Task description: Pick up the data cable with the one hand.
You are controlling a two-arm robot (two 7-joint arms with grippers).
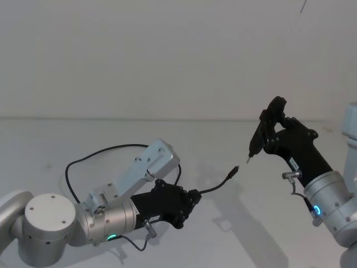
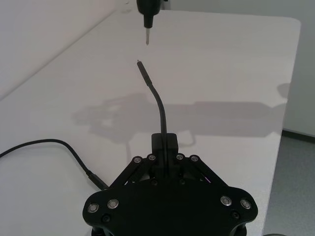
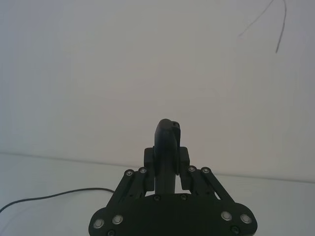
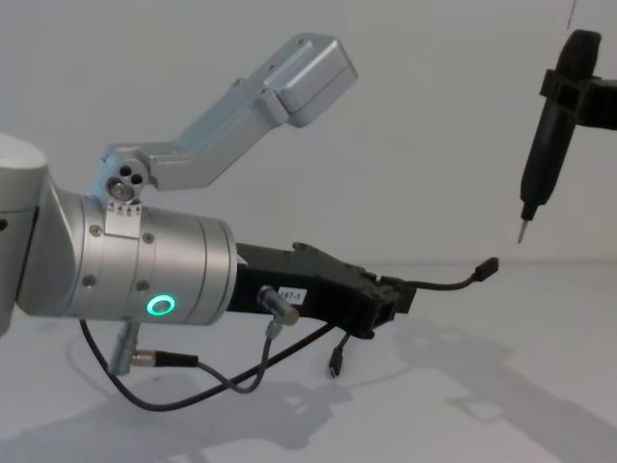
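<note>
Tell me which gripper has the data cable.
The left gripper: its fingers are shut on the data cable just behind one plug. The right gripper, raised higher, is shut on a slim black metal-tipped tool instead.

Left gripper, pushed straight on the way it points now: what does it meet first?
Probably the metal tip of the slim black tool held by the right gripper. The plug of the data cable jutting from the left gripper sits just short of it, though depth is uncertain.

Cannot see data cable [image 2: 161, 118] where clamped in left gripper [image 2: 164, 142]; lose its loop and top of tool [image 2: 146, 19] at left wrist view's edges.
</note>
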